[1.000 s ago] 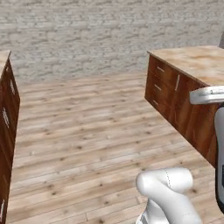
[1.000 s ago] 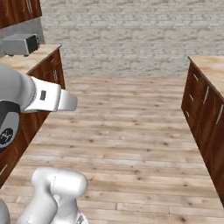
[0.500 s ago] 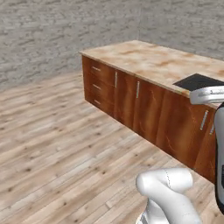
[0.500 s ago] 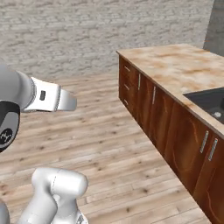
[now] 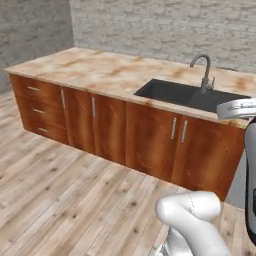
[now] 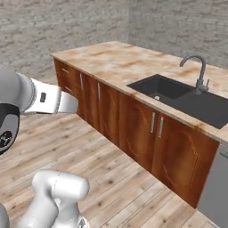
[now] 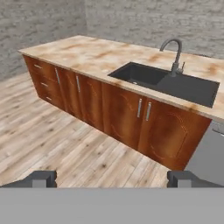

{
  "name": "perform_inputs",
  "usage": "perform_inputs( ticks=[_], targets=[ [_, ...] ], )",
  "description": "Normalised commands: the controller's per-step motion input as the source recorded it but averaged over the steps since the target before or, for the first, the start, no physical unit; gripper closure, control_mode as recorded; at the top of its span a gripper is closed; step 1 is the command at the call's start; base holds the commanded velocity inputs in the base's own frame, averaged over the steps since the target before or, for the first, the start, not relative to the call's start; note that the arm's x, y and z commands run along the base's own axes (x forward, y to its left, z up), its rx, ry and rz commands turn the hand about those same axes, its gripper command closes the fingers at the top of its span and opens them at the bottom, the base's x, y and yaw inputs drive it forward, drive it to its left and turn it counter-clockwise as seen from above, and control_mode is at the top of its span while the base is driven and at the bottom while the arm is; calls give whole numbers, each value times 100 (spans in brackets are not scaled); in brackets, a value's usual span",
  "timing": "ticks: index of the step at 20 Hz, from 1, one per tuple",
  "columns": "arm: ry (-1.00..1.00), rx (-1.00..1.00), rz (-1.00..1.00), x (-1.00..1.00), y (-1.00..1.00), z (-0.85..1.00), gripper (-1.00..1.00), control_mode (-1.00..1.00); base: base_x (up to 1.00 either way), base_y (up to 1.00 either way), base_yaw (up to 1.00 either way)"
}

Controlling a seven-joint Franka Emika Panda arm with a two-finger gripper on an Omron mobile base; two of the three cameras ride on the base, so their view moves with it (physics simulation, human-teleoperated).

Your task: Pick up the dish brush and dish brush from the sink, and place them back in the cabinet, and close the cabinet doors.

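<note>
Sitting sunk into a marbled tan desk point(image 7: 87, 54), the dark sink point(image 7: 168, 82) has a deep basin on its left and a flat drainboard on its right, with a grey curved tap point(image 7: 174, 54) at its back edge. Inside the basin a small pale round shape can be made out from this far. Reddish-brown cupboards point(image 7: 127, 113) with short silver handles run beneath, above a pale wood plank floor point(image 7: 57, 140). Well short of the desk, the gripper point(image 7: 112, 178) stands spread wide, holding nothing.
</note>
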Motion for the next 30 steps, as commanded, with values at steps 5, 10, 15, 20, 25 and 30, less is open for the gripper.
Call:
perform_inputs(
  ticks=[5,10,15,20,25,30],
  targets=[
    [0,0,0,0,0,0,-100,100,60,5,-58],
    [0,0,0,0,0,0,-100,100,88,34,-57],
    [0,0,0,0,0,0,-100,100,83,69,-48],
    [0,0,0,0,0,0,-100,100,81,93,-38],
    [0,0,0,0,0,0,-100,100,66,68,-29],
    [0,0,0,0,0,0,-100,100,76,30,-18]
  ],
)
